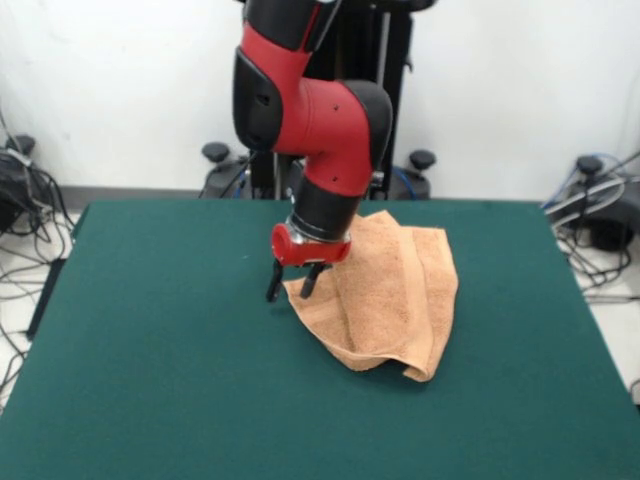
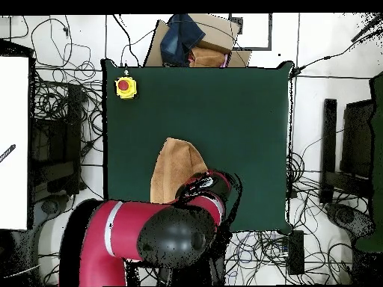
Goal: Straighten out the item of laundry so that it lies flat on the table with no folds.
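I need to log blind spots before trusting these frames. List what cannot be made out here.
- Front view: the towel's far left part is hidden behind the end effector and wrist.
- Front view: whether the fingers pinch the towel's edge is not clear.
- Overhead view: the end effector and the towel's near edge are covered by the arm.

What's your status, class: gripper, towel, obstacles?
Gripper open, low at towel's edge. Towel folded over, not flat. Yellow box with red button sits well clear.
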{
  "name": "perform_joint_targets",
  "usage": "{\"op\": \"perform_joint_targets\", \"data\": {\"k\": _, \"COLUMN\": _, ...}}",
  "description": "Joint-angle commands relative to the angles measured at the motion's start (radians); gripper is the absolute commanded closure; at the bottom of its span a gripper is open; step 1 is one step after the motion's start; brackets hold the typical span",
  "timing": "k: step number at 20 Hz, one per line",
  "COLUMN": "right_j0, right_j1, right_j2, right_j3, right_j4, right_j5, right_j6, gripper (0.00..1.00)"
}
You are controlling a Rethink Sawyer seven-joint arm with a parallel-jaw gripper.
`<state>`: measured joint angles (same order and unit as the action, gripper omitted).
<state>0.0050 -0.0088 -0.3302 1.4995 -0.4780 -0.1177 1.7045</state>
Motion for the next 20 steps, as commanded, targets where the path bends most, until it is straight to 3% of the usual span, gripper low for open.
{"op": "perform_joint_targets", "data": {"k": 1, "right_j0": -0.059, "right_j1": 0.18, "right_j2": 0.066, "right_j3": -0.137, "right_j4": 0.075, "right_j5": -0.098, "right_j6": 0.161, "gripper": 0.0}}
{"op": "perform_joint_targets", "data": {"k": 7, "right_j0": -0.101, "right_j1": 0.155, "right_j2": 0.113, "right_j3": -0.111, "right_j4": 0.071, "right_j5": -0.123, "right_j6": 0.18, "gripper": 0.0}}
{"op": "perform_joint_targets", "data": {"k": 12, "right_j0": -0.166, "right_j1": 0.131, "right_j2": 0.189, "right_j3": -0.102, "right_j4": 0.025, "right_j5": -0.072, "right_j6": 0.143, "gripper": 0.0}}
{"op": "perform_joint_targets", "data": {"k": 20, "right_j0": -0.178, "right_j1": 0.129, "right_j2": 0.208, "right_j3": -0.098, "right_j4": 0.029, "right_j5": -0.063, "right_j6": 0.127, "gripper": 0.0}}
